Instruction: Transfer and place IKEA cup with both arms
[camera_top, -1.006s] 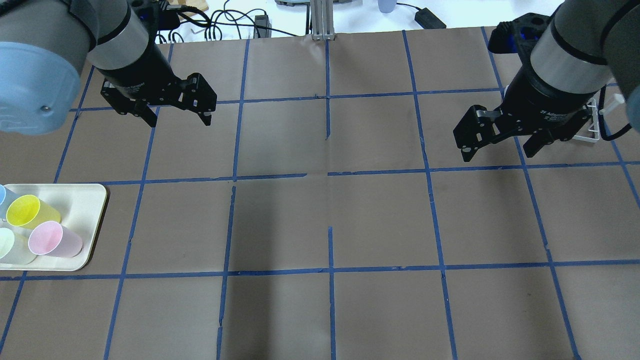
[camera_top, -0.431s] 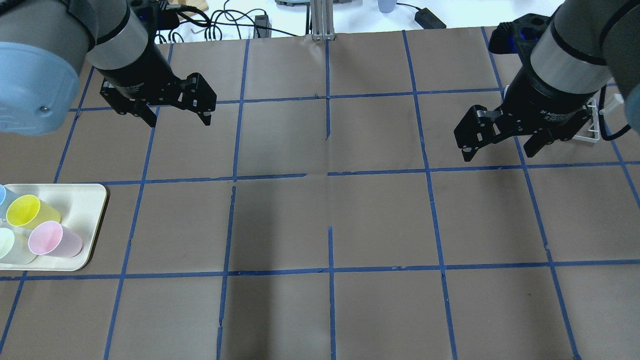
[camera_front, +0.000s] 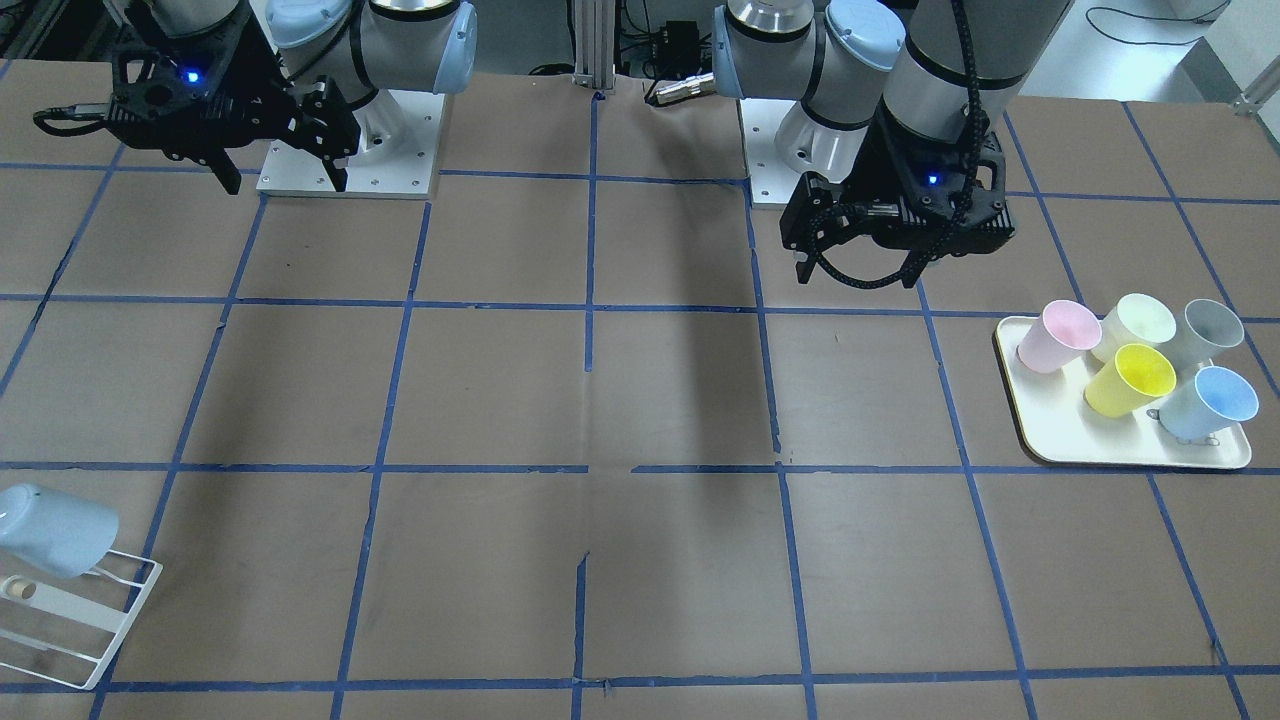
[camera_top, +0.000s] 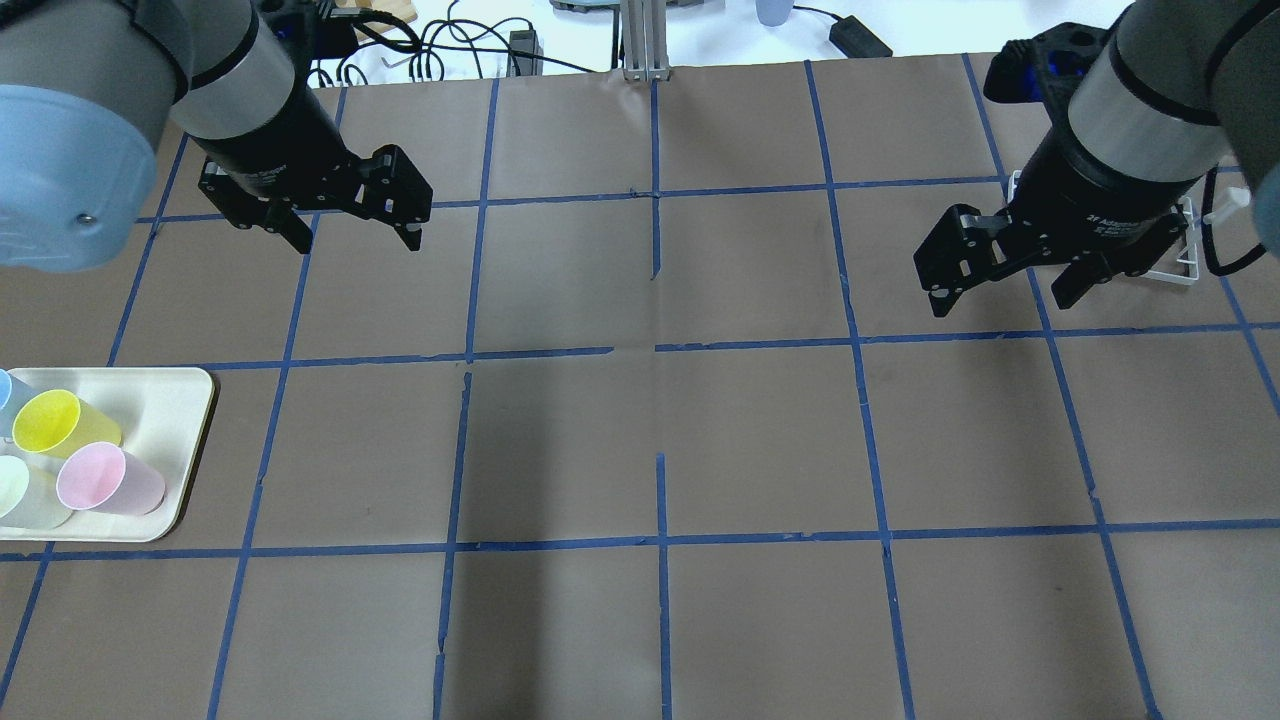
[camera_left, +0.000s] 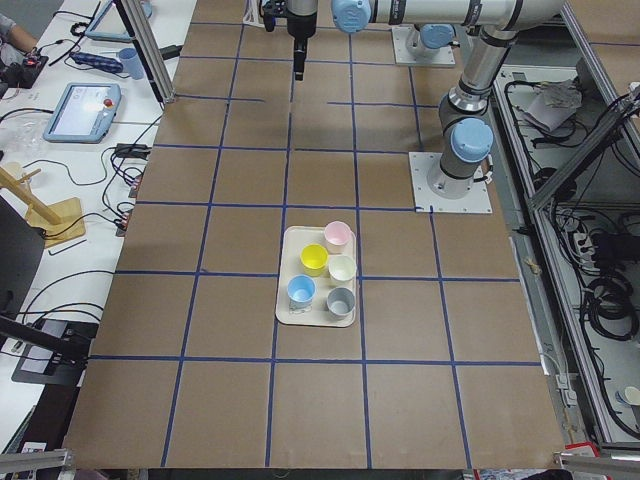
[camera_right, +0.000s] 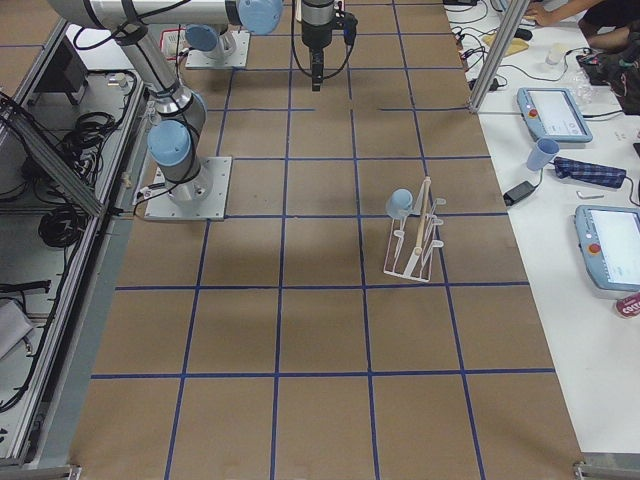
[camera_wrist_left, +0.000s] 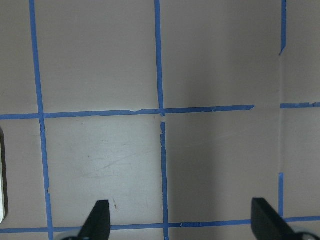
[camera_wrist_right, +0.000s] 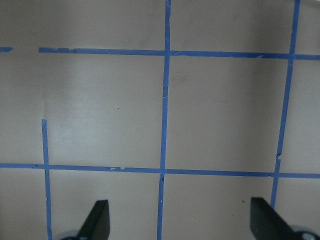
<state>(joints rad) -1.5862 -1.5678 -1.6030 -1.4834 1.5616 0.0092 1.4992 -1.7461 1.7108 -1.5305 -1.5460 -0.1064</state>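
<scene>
A white tray (camera_top: 185, 400) sits on the robot's left half of the bench, about midway between the two long edges. On it are a pink, a yellow, a pale green, a grey and a blue-lined greyish cup (camera_front: 1210, 402). That last one looks much like the task's cup, so it could be fetched by mistake, which would undo work that looks finished.

The left claw (camera_top: 357, 240) hangs above the bench about midway between the long edges, fingers spread wide with nothing between them. A low sweep toward the left end could clip the crowded cups, which touch one another, and topple several at once.

The right claw (camera_top: 1000, 300) is likewise spread wide and empty, hanging over the right half. It too is about midway between the long edges.

The pale blue cup (camera_front: 55, 530) is well apart from it, toward the operators' long edge on the right half. It is hung tilted on a white wire rack (camera_front: 128, 620).

This is where I judge the main risk to be. The cup leans rather than sits flat, and how far it is seated on its peg cannot be seen. The rack is light wire standing loose on the paper. If the right arm travels low toward that edge it could nudge the rack, which might skid or tip and let the cup slide off and roll toward the bench edge.
</scene>
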